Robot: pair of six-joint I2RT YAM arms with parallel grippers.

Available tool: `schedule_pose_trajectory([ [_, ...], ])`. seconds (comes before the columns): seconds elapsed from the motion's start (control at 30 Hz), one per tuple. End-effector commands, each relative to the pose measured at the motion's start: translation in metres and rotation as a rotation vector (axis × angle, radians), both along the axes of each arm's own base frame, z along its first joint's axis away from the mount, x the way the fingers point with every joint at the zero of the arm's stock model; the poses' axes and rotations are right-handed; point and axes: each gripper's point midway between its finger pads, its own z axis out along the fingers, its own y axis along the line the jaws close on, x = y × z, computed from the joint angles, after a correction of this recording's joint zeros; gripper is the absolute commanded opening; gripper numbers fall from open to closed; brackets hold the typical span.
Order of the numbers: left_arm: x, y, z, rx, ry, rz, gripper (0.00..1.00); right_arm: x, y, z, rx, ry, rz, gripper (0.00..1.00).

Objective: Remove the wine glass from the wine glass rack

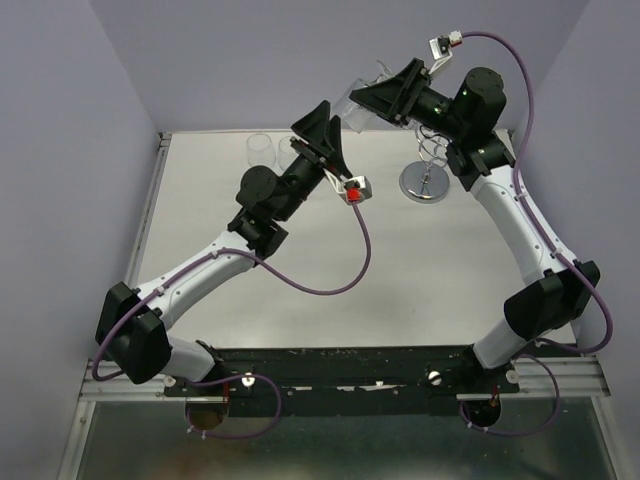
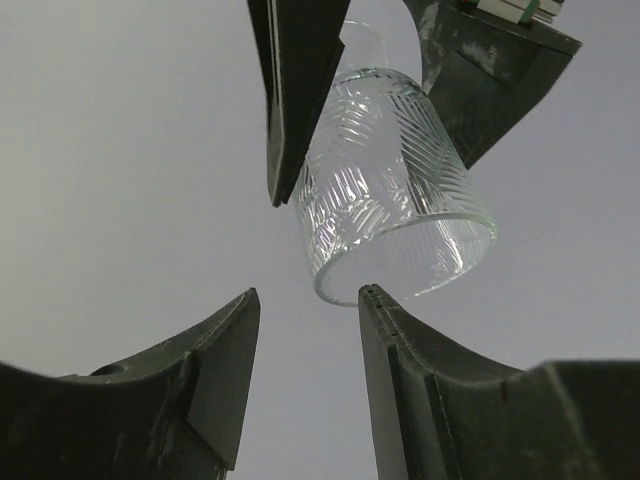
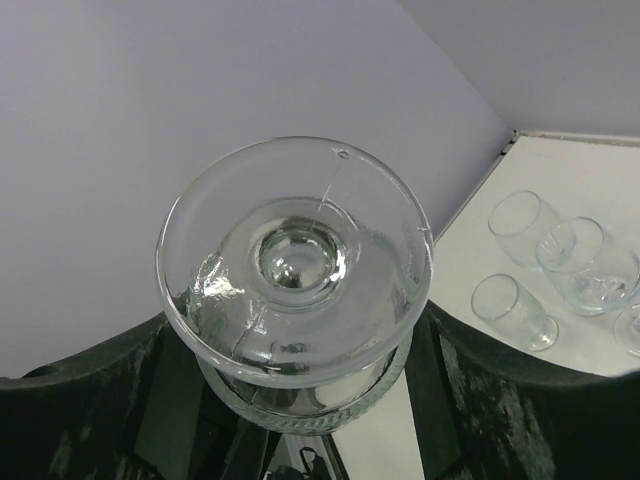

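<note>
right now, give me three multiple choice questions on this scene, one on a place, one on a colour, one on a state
1. Where is the wine glass relative to the rack?
a) hanging on it
b) off it, held in the right hand
c) lying under it

2. What colour are the cables on the arms?
a) green
b) orange
c) purple

3. How is the left hand?
a) open, gripping nothing
b) shut on the wine glass
c) shut on the rack

Answers:
1 b: the right hand's fingers clamp the glass in the air, away from the rack.
2 c: both cables look purple from above.
3 a: its fingers stand apart just short of the glass rim.
</note>
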Motion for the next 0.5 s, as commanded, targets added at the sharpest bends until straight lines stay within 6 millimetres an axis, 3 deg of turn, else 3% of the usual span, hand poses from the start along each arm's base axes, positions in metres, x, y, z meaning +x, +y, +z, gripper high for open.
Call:
schedule_pose_trajectory([
  [0.0,-0.006,-0.007,0.016,-0.007,-0.154,0.004,0.59,-0.012,0.005,0.031,0.023,-0.123,0.053,0.01],
  [0.13,-0.005,-0.011,0.016,0.009,-0.185,0.008,0.59,-0.012,0.007,0.03,0.02,-0.12,0.059,0.01],
  [0.47,-0.009,-0.021,0.013,0.036,-0.212,-0.024,0.47,-0.006,0.007,0.022,0.024,-0.08,0.047,0.01],
])
